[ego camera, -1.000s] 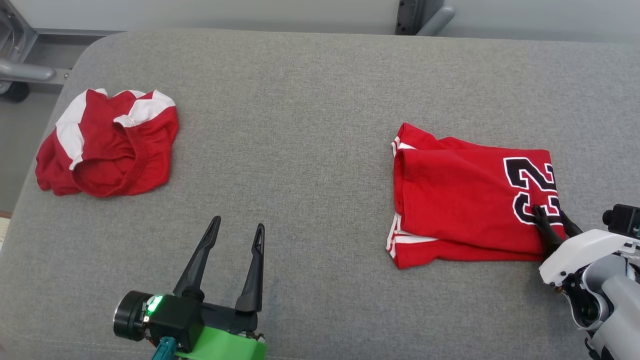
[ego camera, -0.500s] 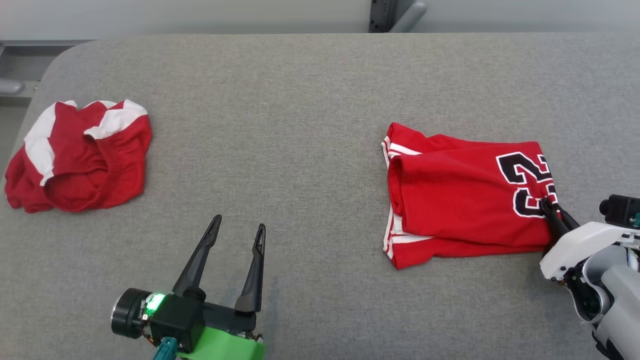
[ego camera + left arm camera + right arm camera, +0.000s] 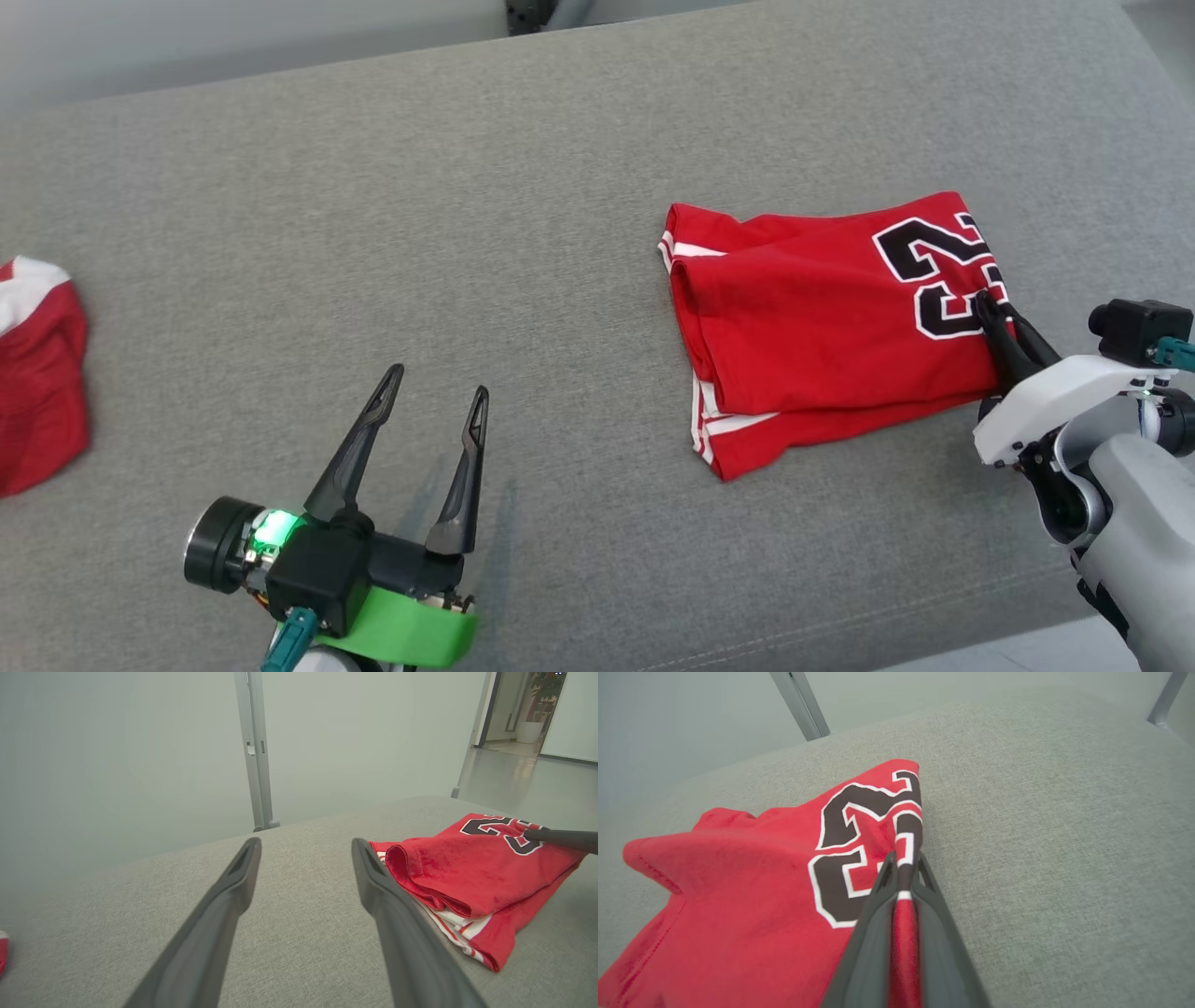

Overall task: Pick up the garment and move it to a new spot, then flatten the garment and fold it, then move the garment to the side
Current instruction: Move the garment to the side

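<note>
Garment (image 3: 831, 327): red jersey with a black numeral (image 3: 859, 835) outlined in white. It is lying folded and flat on the counter (image 3: 467, 233), with its right-hand border sitting inside the right jaws.

Right jaws: clenching on that border. The two fingers (image 3: 873, 924) are pressing together with a ridge of red cloth pinched between them, just beside the numeral. The rest of the jersey is trailing away to the left of the tips. The grip is low and at the very edge, judged to be serving a drag along the counter rather than a lift, so that the fold is keeping its shape.

Left jaws: released, grasping nothing. The fingers (image 3: 359, 443) are standing spread over bare counter, well apart from the jersey's striped hem (image 3: 719, 434), which is lying ahead and to their right. They are judged to be waiting clear of the cloth.

Second item: a crumpled red-and-white garment (image 3: 37, 373), lying far to the left of the left jaws.

Change against the earlier head pictures: the camera is turning, so the whole scene is shifting. The right jaws have since closed at the same spot by the numeral. The gap between the jersey and the second item is widening, so the jersey is judged to be travelling sideways, the task's last step.
</note>
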Tool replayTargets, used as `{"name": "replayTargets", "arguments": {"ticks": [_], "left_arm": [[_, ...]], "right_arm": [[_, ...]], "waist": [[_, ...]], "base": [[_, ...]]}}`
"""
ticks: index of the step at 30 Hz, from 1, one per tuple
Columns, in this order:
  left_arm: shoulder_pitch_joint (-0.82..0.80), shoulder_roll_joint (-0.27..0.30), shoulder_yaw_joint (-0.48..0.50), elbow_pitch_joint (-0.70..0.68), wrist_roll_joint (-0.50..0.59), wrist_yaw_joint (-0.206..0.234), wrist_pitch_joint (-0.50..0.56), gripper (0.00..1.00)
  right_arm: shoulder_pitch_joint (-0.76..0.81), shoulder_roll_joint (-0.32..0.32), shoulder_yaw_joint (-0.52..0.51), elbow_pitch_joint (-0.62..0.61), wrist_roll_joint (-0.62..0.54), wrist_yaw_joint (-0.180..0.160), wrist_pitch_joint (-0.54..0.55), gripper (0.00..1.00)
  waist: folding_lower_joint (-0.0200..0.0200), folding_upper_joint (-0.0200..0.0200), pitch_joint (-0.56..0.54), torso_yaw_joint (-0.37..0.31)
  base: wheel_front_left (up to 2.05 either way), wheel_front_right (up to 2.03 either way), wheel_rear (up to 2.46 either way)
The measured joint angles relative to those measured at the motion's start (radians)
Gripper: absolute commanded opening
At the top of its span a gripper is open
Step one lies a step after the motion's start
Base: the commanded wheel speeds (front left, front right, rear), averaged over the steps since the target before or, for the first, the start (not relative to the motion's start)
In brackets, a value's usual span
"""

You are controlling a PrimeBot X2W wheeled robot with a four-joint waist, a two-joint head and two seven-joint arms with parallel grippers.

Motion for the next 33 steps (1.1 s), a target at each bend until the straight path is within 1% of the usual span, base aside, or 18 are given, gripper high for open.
{"name": "replayTargets", "arguments": {"ticks": [6,13,20,23,24,25,28,33], "left_arm": [[-0.043,0.023,-0.015,-0.018,0.007,-0.005,0.0,1.0],[-0.102,0.053,-0.03,-0.052,0.002,-0.008,0.0,1.0],[-0.157,0.084,-0.063,-0.109,-0.005,-0.009,0.0,1.0],[-0.188,0.1,-0.085,-0.136,-0.005,-0.009,0.0,1.0],[-0.196,0.108,-0.094,-0.144,-0.005,-0.009,0.0,1.0],[-0.204,0.128,-0.112,-0.152,-0.004,-0.009,0.0,1.0],[-0.208,0.153,-0.124,-0.166,-0.003,-0.01,0.0,1.0],[-0.216,0.175,-0.121,-0.182,-0.004,-0.01,0.0,1.0]], "right_arm": [[-0.029,0.019,-0.038,-0.019,-0.046,0.0,0.0,0.0],[-0.104,0.017,-0.109,-0.027,-0.127,0.0,0.0,0.0],[-0.186,-0.014,-0.217,-0.021,-0.238,0.0,0.0,0.0],[-0.222,-0.039,-0.271,-0.007,-0.28,0.0,0.0,0.0],[-0.232,-0.049,-0.293,-0.001,-0.296,0.0,0.0,0.0],[-0.247,-0.066,-0.337,0.008,-0.326,0.0,0.0,0.0],[-0.263,-0.085,-0.415,0.02,-0.368,0.0,0.0,0.0],[-0.272,-0.107,-0.536,0.049,-0.435,0.0,0.0,0.0]], "waist": [[0.0,0.0,0.04,-0.095],[0.0,0.0,0.13,-0.153],[0.0,0.0,0.225,-0.181],[0.0001,0.0,0.262,-0.187],[0.0001,0.0,0.274,-0.189],[0.0001,0.0,0.295,-0.19],[0.0001,0.0,0.325,-0.191],[0.0001,0.0,0.366,-0.185]], "base": [[0.0,0.0,0.0],[0.0,0.0,0.0],[0.0,0.0,0.0],[0.0,0.0,0.0],[0.0,0.0,0.0],[0.0,0.0,0.0],[0.0,0.0,0.0],[0.0,0.0,0.0]]}}
